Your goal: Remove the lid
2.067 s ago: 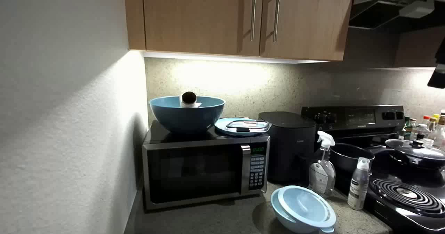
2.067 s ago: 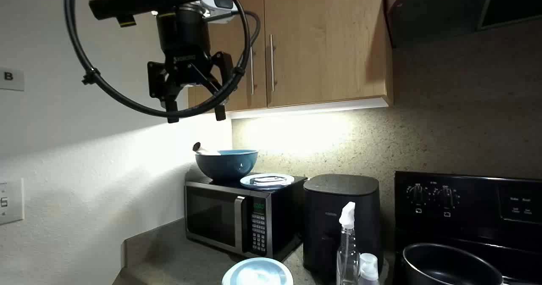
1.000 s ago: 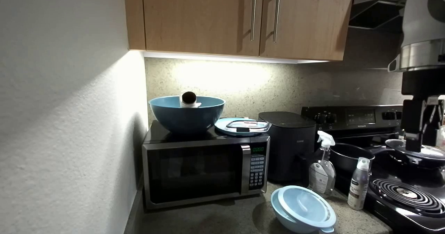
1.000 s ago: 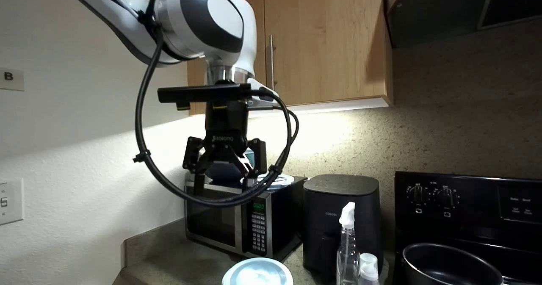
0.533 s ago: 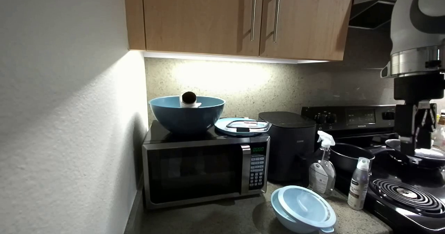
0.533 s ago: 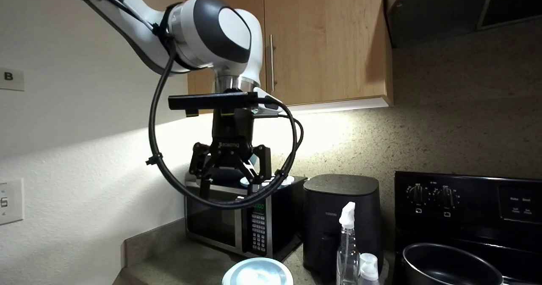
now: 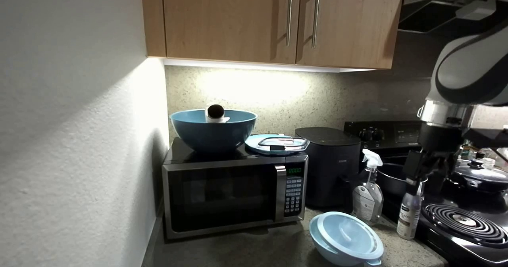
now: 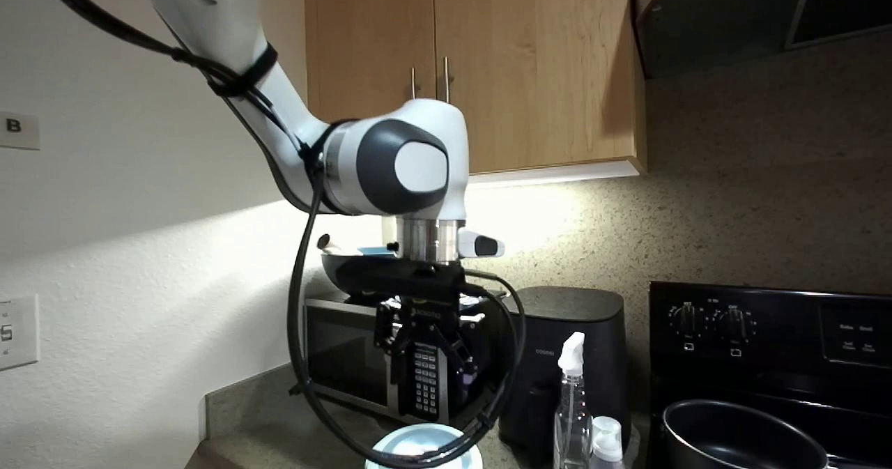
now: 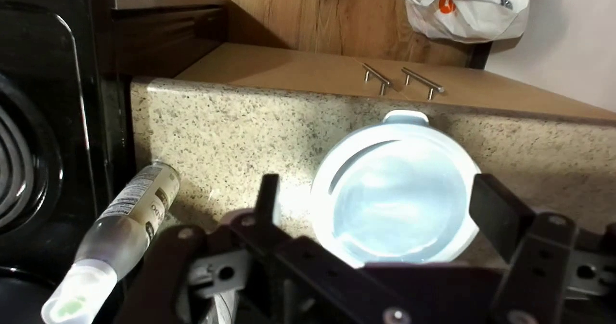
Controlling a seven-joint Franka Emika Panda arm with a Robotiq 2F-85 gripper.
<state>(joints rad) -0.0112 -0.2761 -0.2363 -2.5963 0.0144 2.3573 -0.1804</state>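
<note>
Below the empty, spread-wide tool (image 9: 378, 194), the lid (image 9: 398, 200) looks light and bendy, so pinch its little tab (image 9: 406, 116).

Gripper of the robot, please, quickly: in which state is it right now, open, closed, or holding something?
Gripper: open, jaws wide apart and holding nothing; the pale-blue lid is in view between them but not gripped.

Lid (image 7: 350, 235) on bowl (image 7: 328, 252), bowl on counter (image 7: 254, 253), air fryer (image 7: 331, 175) beside microwave (image 7: 222, 195)
</note>
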